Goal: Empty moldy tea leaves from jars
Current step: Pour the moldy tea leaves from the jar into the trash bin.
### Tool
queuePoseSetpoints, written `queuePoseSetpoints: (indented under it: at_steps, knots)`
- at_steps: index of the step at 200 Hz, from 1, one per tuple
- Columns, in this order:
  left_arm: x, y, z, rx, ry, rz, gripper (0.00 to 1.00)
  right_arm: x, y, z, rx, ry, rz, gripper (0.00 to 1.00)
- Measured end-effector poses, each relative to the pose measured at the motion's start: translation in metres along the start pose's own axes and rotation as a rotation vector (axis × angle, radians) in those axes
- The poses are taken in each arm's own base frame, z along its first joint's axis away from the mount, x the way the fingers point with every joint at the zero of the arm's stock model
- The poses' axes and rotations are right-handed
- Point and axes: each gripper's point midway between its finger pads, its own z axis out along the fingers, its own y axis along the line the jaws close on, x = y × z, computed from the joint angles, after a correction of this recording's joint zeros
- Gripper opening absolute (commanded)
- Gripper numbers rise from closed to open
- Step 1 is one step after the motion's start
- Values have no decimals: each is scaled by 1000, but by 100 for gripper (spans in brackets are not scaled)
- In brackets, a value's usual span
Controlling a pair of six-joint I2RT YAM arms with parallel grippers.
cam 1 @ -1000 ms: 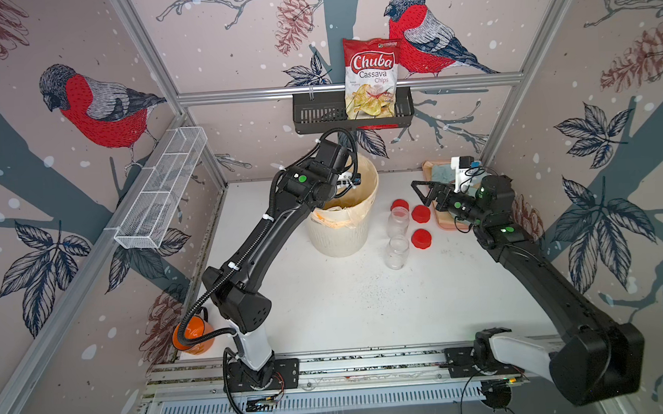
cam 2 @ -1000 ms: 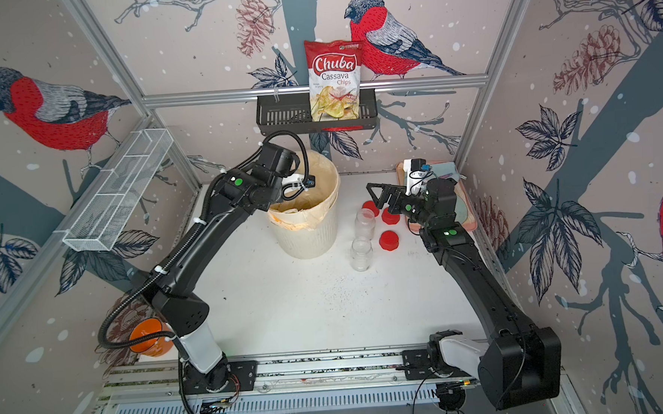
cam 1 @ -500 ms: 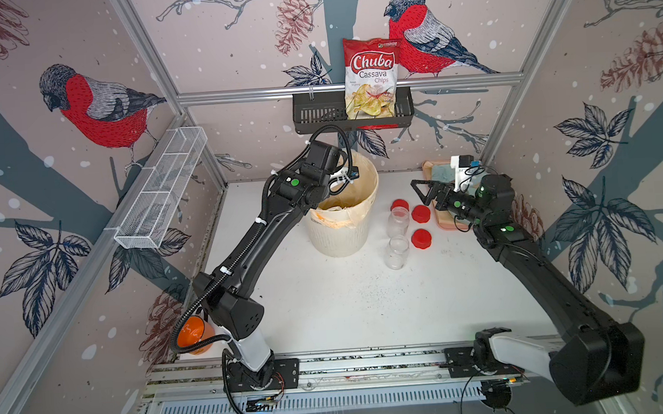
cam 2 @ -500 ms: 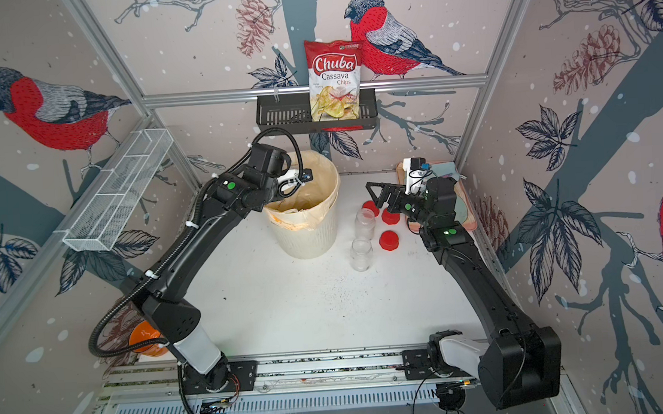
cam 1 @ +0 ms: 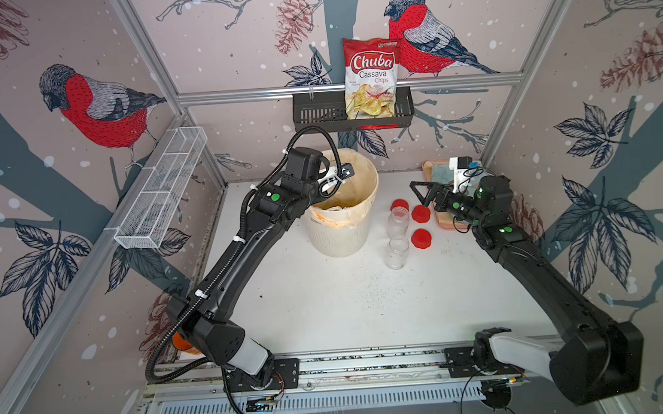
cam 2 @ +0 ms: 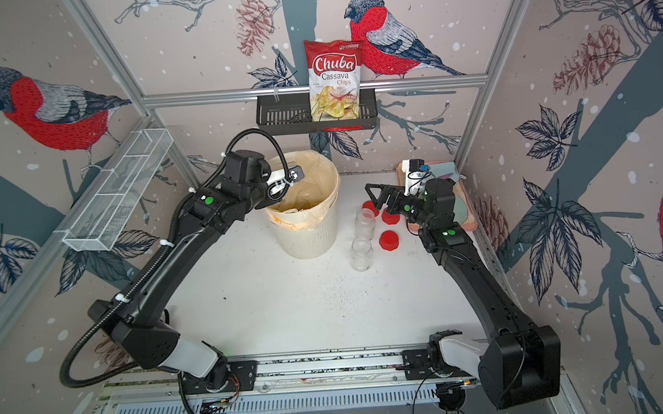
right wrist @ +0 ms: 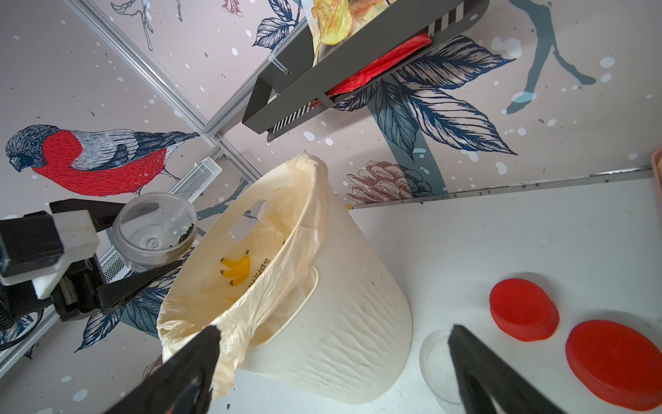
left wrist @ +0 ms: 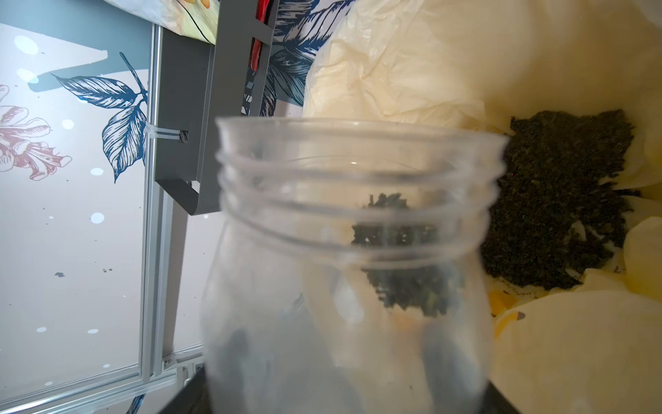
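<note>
A: Straight to the left gripper [right wrist: 143,247]: clamped on a lidless jar [left wrist: 351,251], tipped over the far-left rim of the white bin [cam 1: 339,231].
B: Seen it. Clear walls, and only a small dark clump of tea leaves [left wrist: 404,286] clinging inside, by the threaded neck.
A: Past the jar's mouth, down in the yellowish liner [left wrist: 394,64], a broad dark heap of leaves [left wrist: 559,200] lying on the crumpled bag.
B: Over to the right gripper [right wrist: 333,331]: fingers spread wide apart, clamped on nothing, hovering to the right of the bin and aimed at it.
A: Just right of the bin, a farther jar [cam 1: 397,221] and a nearer jar [cam 1: 397,251], both upright on the white table [cam 1: 327,313], both uncapped, close together.
B: Looking see-through from above; too small to tell about leftover crumbs.
A: Three red lids [cam 1: 420,237] flat on the table, just right of those two jars, none screwed on.
B: Dark specks [cam 1: 369,287] sprinkled on the table on the near side of the jars.
A: Far wall: black rack [cam 1: 317,115] with a Chuba cassava chips bag [cam 1: 370,77]. Far-right corner: pink tray [cam 2: 469,224] behind the right wrist.
</note>
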Motion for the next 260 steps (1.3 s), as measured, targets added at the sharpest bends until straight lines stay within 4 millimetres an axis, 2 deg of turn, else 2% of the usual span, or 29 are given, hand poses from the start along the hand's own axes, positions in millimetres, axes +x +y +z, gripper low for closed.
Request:
queuePoseSetpoints:
  at_steps: [35,55,84,121,152,174,204,227,249,260]
  knots:
    - [3,1,-4,-27,-23,-34,64,0,0,0,-4,-7,-2,99]
    - [10,2,-1,-86,16,4,64,-1,0,0,-7,-11,-5,99]
    - [17,19,0,-210,84,68,64,-3,3,1,-15,-19,-8,100]
    - [13,28,1,-341,169,275,63,0,4,2,-21,-14,-8,99]
    - [5,43,-9,-445,230,441,63,2,3,3,-21,-11,-6,100]
    - [9,44,-6,-447,297,557,61,4,2,3,-20,-10,-2,99]
    - [9,49,-6,-432,351,626,62,5,1,3,-20,-8,12,99]
    - [0,58,-10,-409,357,671,63,4,2,3,-24,-13,8,99]
    - [-24,77,-20,-425,330,670,64,2,3,2,-26,-17,5,99]
    - [-31,79,-21,-421,317,675,64,1,3,2,-27,-19,4,100]
